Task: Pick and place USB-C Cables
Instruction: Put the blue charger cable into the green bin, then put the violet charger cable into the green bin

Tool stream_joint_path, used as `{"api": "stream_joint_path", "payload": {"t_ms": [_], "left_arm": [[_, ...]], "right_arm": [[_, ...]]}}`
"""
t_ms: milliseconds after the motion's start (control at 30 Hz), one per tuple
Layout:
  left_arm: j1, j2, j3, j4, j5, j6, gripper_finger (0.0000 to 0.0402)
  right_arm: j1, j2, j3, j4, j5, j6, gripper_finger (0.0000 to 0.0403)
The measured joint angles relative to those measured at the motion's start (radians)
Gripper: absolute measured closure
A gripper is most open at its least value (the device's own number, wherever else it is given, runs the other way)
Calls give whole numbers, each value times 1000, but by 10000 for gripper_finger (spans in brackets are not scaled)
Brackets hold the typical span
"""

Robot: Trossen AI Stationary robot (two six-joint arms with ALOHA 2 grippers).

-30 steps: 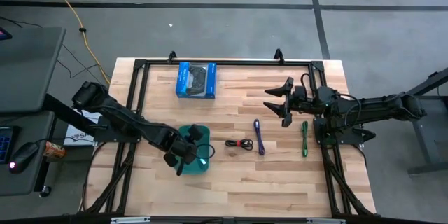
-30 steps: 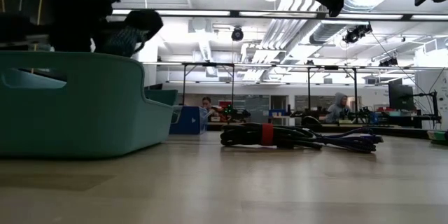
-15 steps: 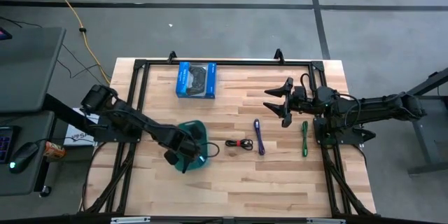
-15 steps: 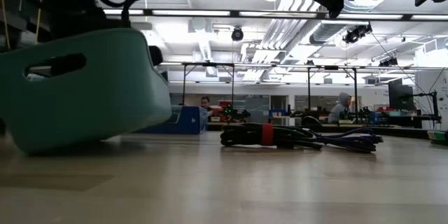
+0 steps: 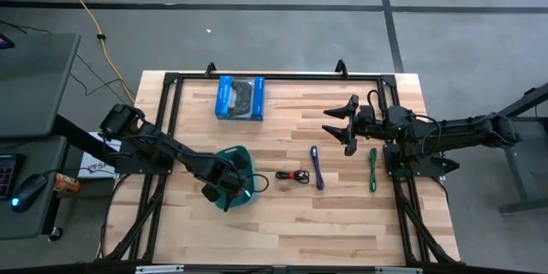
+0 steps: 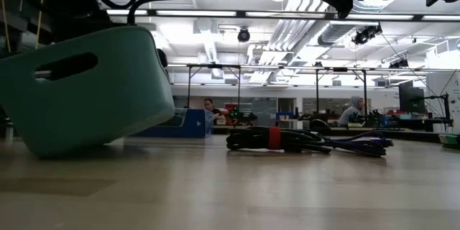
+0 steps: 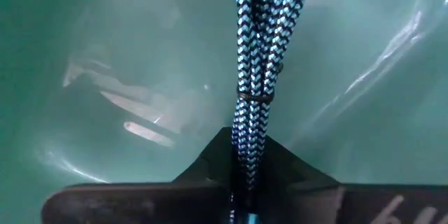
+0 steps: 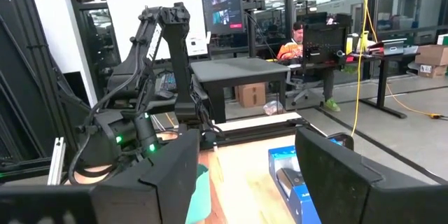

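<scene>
The blue-teal cable [image 7: 253, 63] is pinched between the fingers of the left end effector [image 5: 224, 191], inside the teal bin [image 5: 242, 159]. In the left wrist view the braided bundle runs straight out from the fingers, with the bin's inner wall filling the picture behind it. Whether the cable tip touches the bin floor cannot be told.

The bin is located at about 9 o'clock on the table [image 5: 282, 223]. In the low view it [image 6: 86, 86] is seen tilted, with one edge raised off the table, apparently levered by the left arm working inside it.

Three cables lie on the table. The black cable with red tie [image 5: 294, 175] is just beside the bin, on its 3 o'clock side. The purple cable [image 5: 317, 167] is next outward, and the green cable [image 5: 372, 169] lies farther toward 3 o'clock.

The right end effector [image 5: 347, 127] is held above the table at about 2 o'clock, fingers spread and empty, between the purple and green cables.

The step in hand is judged to be the placing of the blue-teal cable. The next move calls for the fingers to be parted so that the cable drops, and for the arm to be withdrawn upward without dragging the bin. The bin should settle flat before the next cable is fetched.
</scene>
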Motion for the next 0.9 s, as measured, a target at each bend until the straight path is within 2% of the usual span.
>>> {"api": "stream_joint_path", "payload": {"t_ms": [233, 600, 833, 900], "left_arm": [[0, 0, 6, -7, -3, 2, 338], [0, -1, 101, -15, -5, 3, 270], [0, -1, 218, -137, -115, -15, 255], [7, -9, 268, -170, -120, -35, 255]], "right_arm": [[0, 0, 0, 0, 0, 0, 174], [0, 0, 0, 0, 0, 2, 174], [0, 0, 0, 0, 0, 0, 174], [0, 0, 0, 0, 0, 0, 174]]}}
